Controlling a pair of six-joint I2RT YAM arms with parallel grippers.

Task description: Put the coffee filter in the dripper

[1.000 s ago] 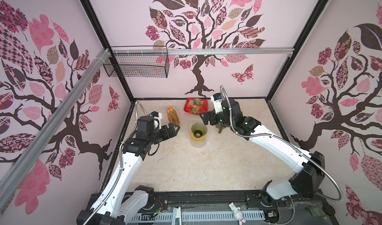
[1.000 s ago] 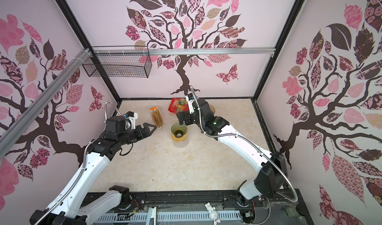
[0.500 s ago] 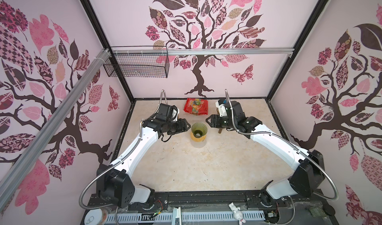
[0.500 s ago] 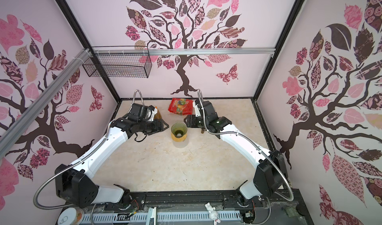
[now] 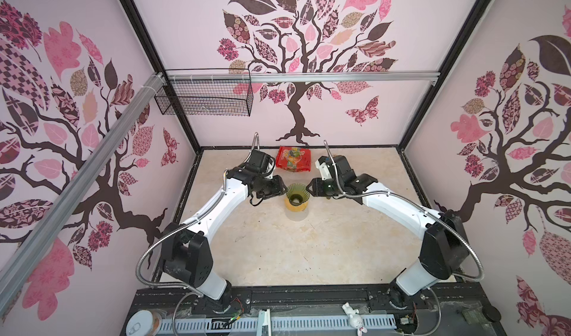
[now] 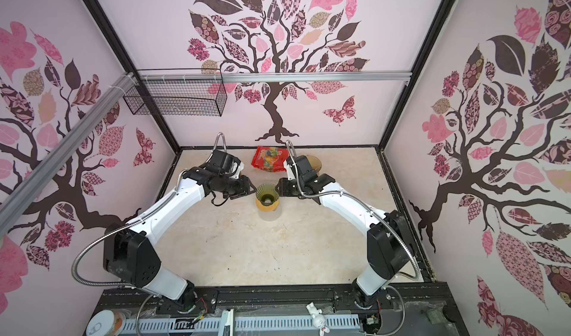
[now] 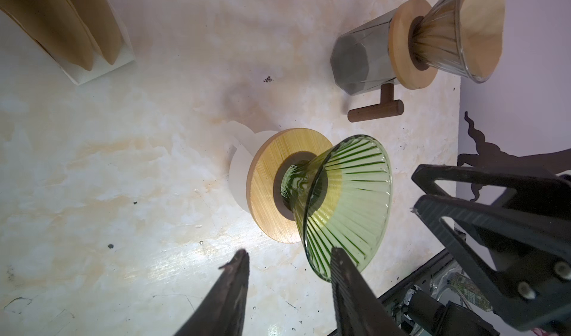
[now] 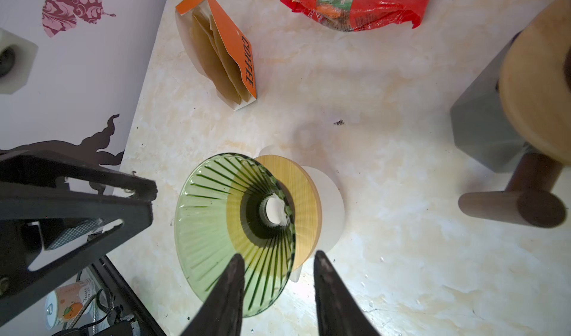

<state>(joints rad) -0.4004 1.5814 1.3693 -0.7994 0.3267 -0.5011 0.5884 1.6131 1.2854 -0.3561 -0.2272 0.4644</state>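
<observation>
The left arm had swung in on the green dripper (image 5: 297,192) since a second earlier, and both pairs of jaws had narrowed from wide to roughly half apart.

On the left, the left gripper (image 7: 289,254) hung with its jaws parted and nothing between them. One fingertip (image 7: 340,257) sat just beside the dripper's glass rim; whether it touched could not be told. The coffee filters (image 8: 213,56) stood in their orange box (image 8: 234,44), well behind these jaws and apart from both grippers, so neither held one.

In the middle, the dripper rested on a wooden disc (image 7: 272,189) over a white cup (image 8: 330,207), just ahead of both sets of fingertips.

On the right, the right gripper (image 8: 278,257) was also parted and empty, its fingertips near the opposite rim.

The likely trouble was that stack: a nudge from either side could have slid the disc or tipped the dripper off the cup. Closing further on the ribbed glass risked a slip. With no filter picked up, the empty dripper remained unfilled.
</observation>
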